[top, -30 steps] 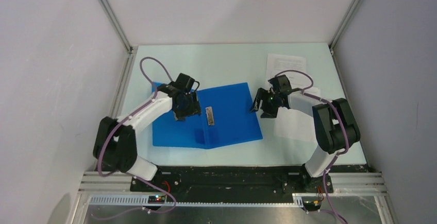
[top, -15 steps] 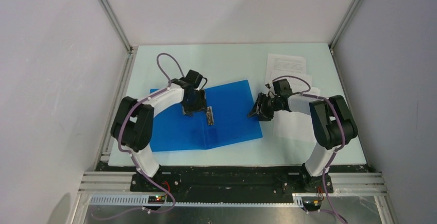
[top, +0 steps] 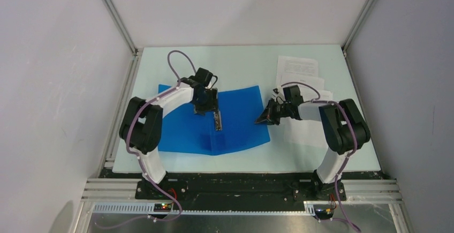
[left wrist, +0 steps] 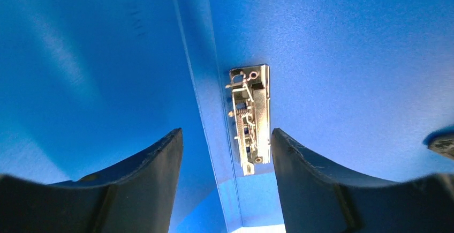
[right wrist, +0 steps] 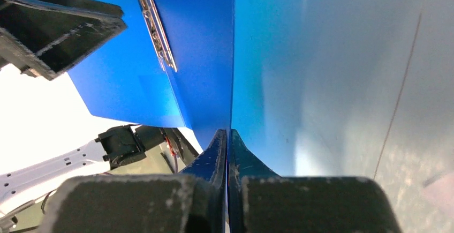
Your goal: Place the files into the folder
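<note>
The blue folder [top: 235, 120] lies open on the table, its metal clip [top: 218, 120] at the spine. My left gripper [top: 207, 107] hovers open just left of and behind the clip. In the left wrist view the clip [left wrist: 250, 118] and the spine show between the spread fingers of the left gripper [left wrist: 226, 136], which touch nothing. My right gripper [top: 264, 117] is shut on the right cover's outer edge. In the right wrist view the jaws of the right gripper [right wrist: 227, 135] pinch that thin blue cover [right wrist: 198, 56]. The files [top: 297, 66] lie as white printed sheets at the back right, with more sheets [top: 306, 131] under the right arm.
The pale table [top: 241, 64] is fenced by metal frame posts [top: 115, 16] and grey walls on both sides. The arm bases stand on the black rail [top: 241, 187] at the near edge. The left arm's cable [top: 176, 61] loops above the folder's back edge.
My right gripper has shut on the folder's right cover edge. My left arm has swung right and back across the left cover toward the clip.
</note>
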